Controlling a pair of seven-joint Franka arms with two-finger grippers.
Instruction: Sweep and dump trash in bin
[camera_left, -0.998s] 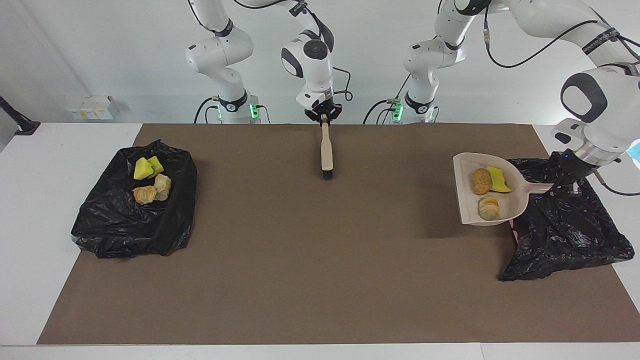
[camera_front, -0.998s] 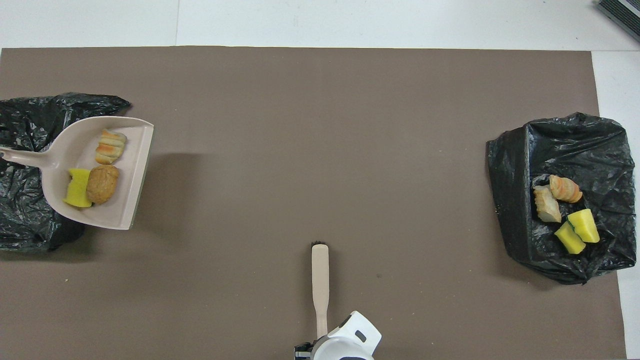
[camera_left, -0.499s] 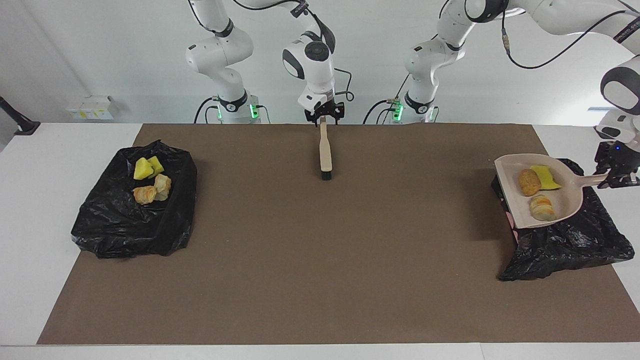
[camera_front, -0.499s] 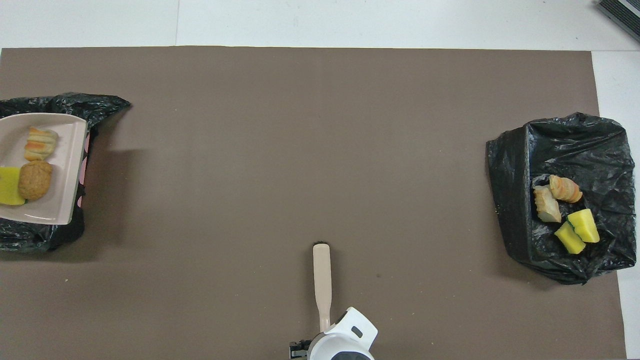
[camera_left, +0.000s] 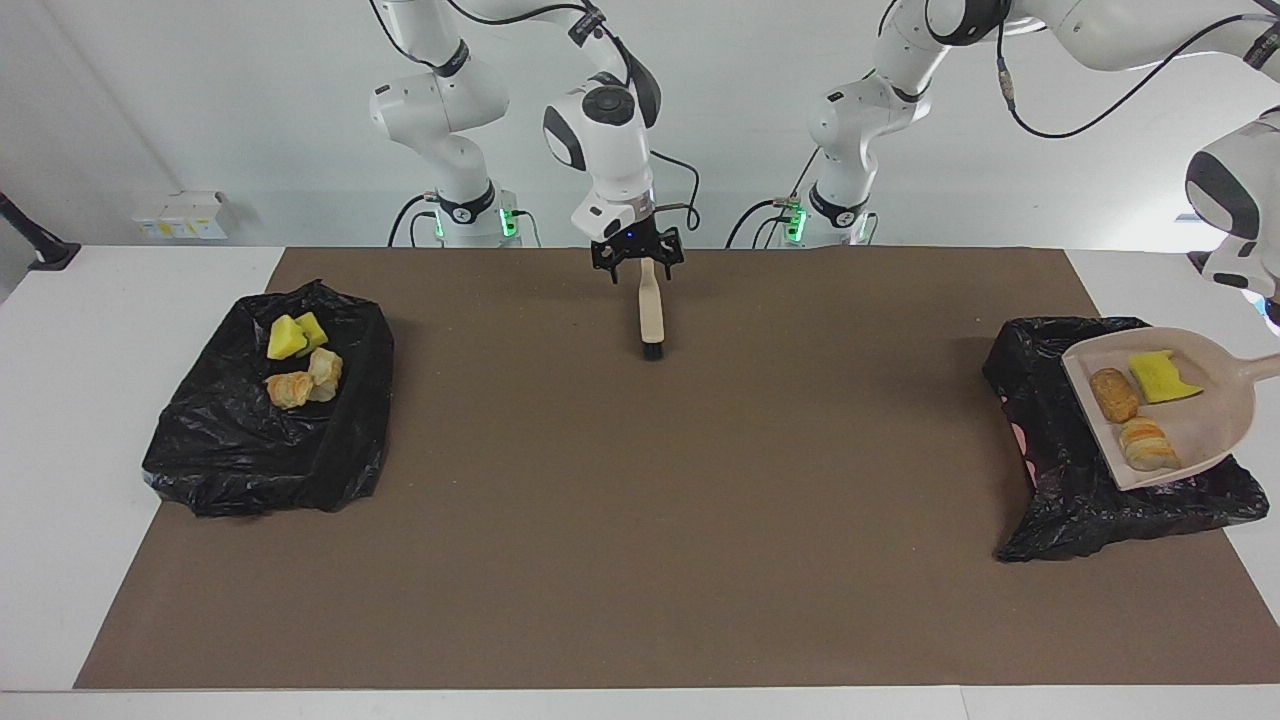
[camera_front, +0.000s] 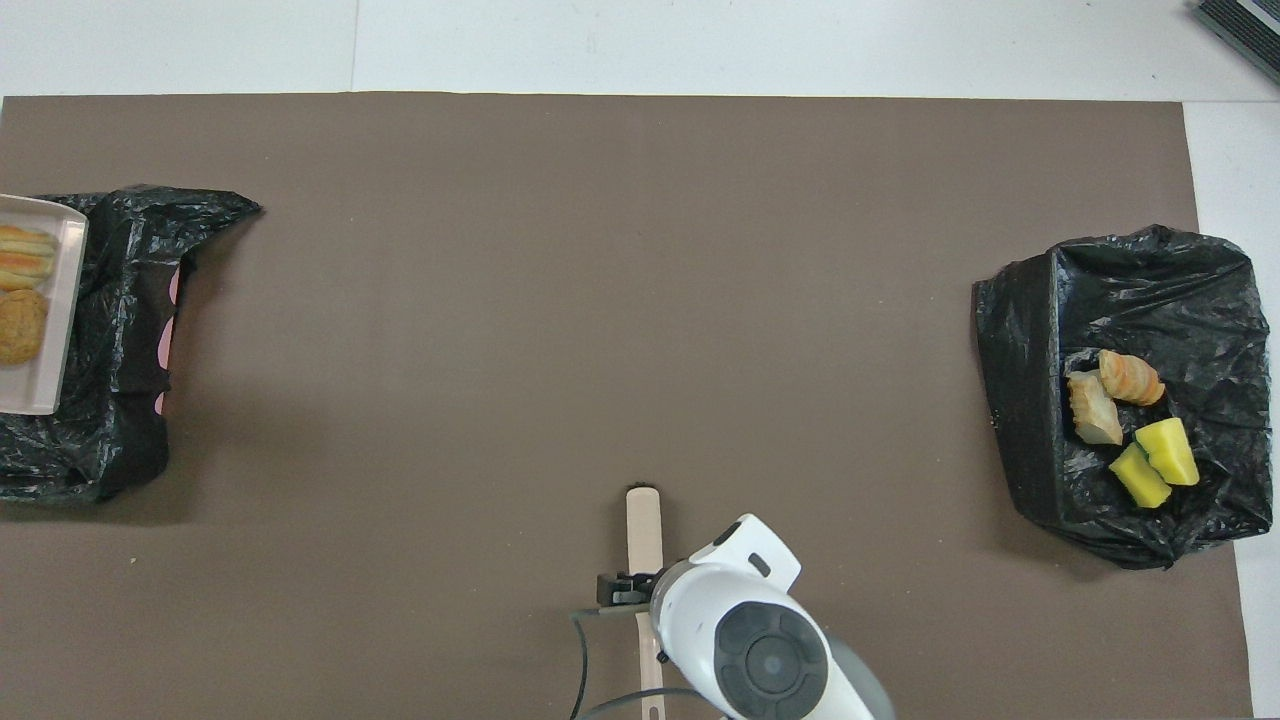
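A beige dustpan (camera_left: 1205, 425) hangs over the black-bagged bin (camera_left: 1100, 490) at the left arm's end of the table. It carries trash: a yellow sponge chunk (camera_left: 1160, 377), a brown round piece (camera_left: 1113, 395) and a striped bread toy (camera_left: 1147, 445). Its handle runs out of view, where my left gripper, itself unseen, is shut on it. In the overhead view only the dustpan's edge (camera_front: 58, 300) shows over that bin (camera_front: 110, 330). My right gripper (camera_left: 640, 262) stands open above the middle of the brush (camera_left: 652, 315), which lies on the mat (camera_front: 642, 525).
A second black-bagged bin (camera_left: 250, 450) sits at the right arm's end, holding yellow sponge chunks (camera_left: 295, 335) and bread pieces (camera_left: 305, 380). A brown mat (camera_left: 640, 520) covers most of the table.
My left arm carried the loaded dustpan toward its end of the table, over the bin. My right gripper opened, let go of the brush handle and lifted slightly.
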